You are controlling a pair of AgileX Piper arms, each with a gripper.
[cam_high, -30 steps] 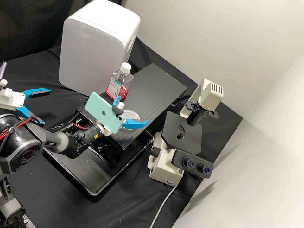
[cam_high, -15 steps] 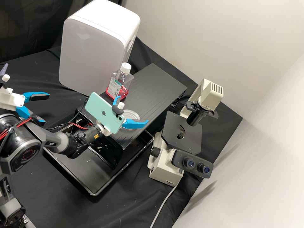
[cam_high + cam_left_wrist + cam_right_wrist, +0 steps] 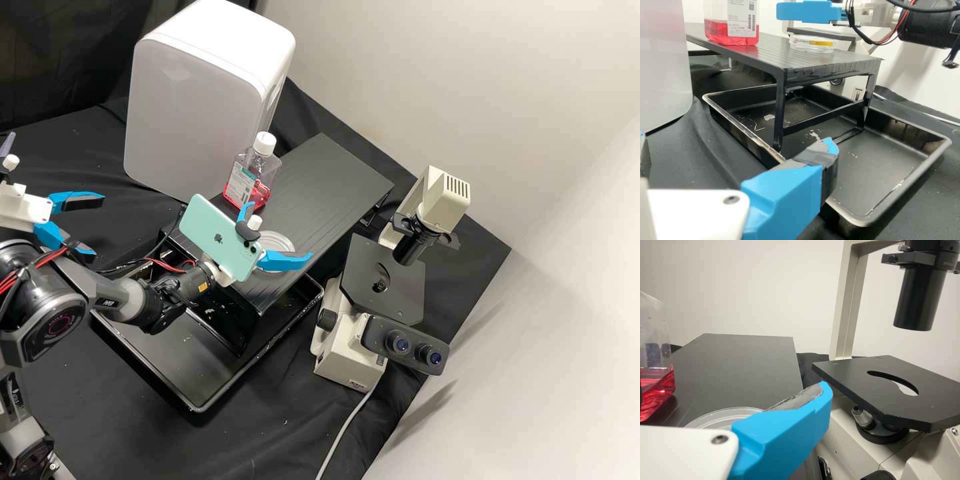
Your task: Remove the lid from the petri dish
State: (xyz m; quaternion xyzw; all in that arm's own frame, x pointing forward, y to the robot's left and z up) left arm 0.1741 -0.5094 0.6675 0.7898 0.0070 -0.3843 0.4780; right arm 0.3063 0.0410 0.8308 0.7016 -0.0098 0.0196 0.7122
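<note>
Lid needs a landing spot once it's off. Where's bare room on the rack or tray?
Free: the far half of the rack, past the flask; also the tray floor in front of the rack's legs. Crowded: the rack's near end, where the right gripper straddles the dish, open, with the flask close behind.

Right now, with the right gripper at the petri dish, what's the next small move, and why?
Probably lower the right gripper slightly: it is open astride the petri dish, but the left wrist view shows a finger above the lid, not level with its rim.
</note>
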